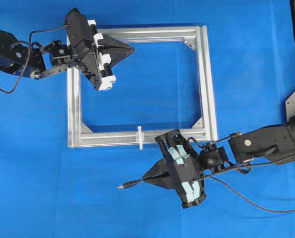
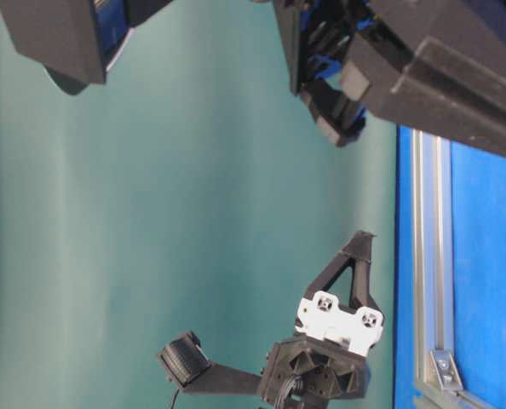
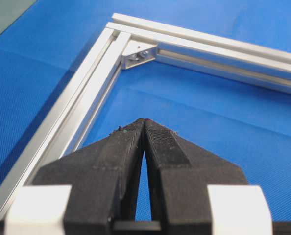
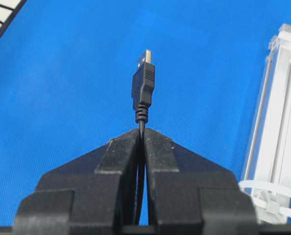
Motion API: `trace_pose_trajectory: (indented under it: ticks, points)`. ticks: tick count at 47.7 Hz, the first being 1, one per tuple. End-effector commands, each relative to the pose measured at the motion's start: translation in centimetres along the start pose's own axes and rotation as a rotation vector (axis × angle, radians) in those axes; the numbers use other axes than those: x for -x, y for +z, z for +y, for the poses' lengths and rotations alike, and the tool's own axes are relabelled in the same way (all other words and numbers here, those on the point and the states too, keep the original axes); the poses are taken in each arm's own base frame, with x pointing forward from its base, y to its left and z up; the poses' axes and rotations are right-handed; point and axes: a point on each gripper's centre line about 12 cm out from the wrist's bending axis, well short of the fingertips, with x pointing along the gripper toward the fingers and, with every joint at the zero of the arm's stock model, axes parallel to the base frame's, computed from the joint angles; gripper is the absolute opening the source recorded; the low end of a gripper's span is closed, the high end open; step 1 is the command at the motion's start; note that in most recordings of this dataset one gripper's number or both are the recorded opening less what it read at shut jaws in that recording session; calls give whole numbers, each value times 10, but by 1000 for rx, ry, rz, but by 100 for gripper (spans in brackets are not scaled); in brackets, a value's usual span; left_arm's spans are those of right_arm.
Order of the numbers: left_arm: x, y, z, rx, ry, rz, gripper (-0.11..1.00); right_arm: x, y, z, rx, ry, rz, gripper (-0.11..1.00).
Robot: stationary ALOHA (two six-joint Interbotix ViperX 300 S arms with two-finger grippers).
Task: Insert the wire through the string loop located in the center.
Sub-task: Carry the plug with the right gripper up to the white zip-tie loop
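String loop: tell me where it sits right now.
In the overhead view the string loop stands on the middle of the aluminium frame's near bar, just up-left of the right gripper, whose fingers pinch the wire outside the frame.

The left arm reaches in from the far left, its left gripper (image 1: 131, 49) pointing right, fingers (image 3: 126, 147) pressed together with nothing between them. The right arm comes in from the right, near side, its right gripper (image 1: 145, 179) pointing left, fingers (image 4: 157, 156) clamped on the wire (image 4: 143, 90), whose plug sticks out past the tips.
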Motion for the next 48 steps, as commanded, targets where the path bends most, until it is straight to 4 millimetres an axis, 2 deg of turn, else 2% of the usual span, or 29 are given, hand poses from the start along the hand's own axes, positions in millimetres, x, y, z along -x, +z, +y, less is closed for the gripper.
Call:
trace_pose_trajectory:
  ticks: [1, 12, 31, 48]
  points:
    - [2, 13, -1, 0, -4, -38, 0, 5, 16, 2, 2, 5, -44, -3]
    - [2, 13, -1, 2, -5, -38, 0, 16, 3, 1, -4, 0, -6, -3]
    - [2, 13, -1, 1, -6, -38, 0, 55, -26, -1, -27, -5, 32, -3]
    - [2, 13, -1, 1, -6, -38, 0, 58, -31, -5, -35, -18, 46, -3]
